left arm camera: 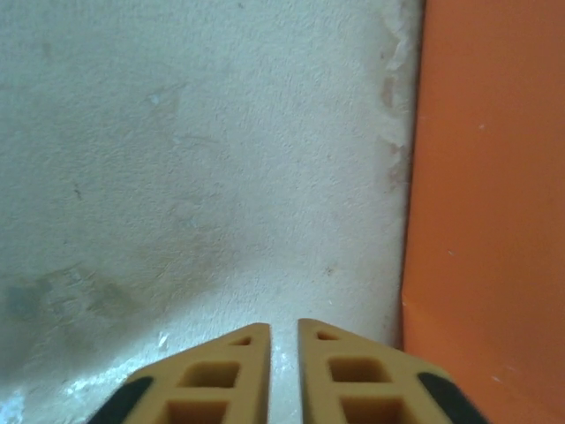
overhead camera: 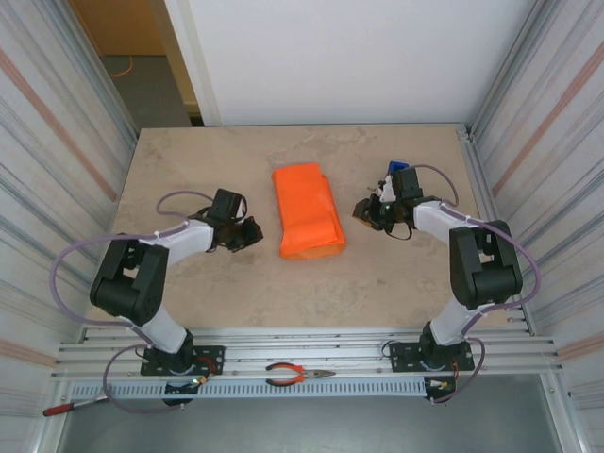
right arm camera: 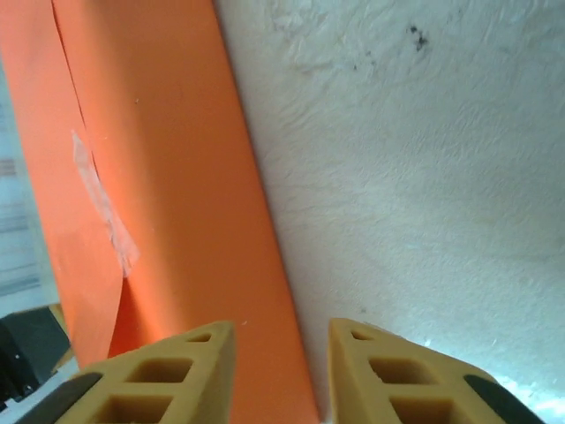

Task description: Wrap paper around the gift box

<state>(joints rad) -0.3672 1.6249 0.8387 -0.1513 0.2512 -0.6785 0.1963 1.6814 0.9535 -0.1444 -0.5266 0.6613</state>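
Plainly, the gift box (overhead camera: pixel 307 212), in its paper (right arm camera: pixel 159 177) (taped seam (right arm camera: pixel 101 208) showing), lies midway between the table's (overhead camera: pixel 189 160) side edges; left gripper (left arm camera: pixel 282 329) nearly closed, right gripper (right arm camera: pixel 282 327) part-open, both empty; a sideways brush could peel that seam.

The beige table (overhead camera: pixel 189 165) carries the folded orange paper (overhead camera: pixel 307 212) at its middle.

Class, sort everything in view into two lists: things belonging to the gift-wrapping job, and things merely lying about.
Belongs to the job:
- bright orange paper, folded into a flat block
- small blue tape dispenser, probably

Lying about:
- orange-handled pliers
- red-handled tool
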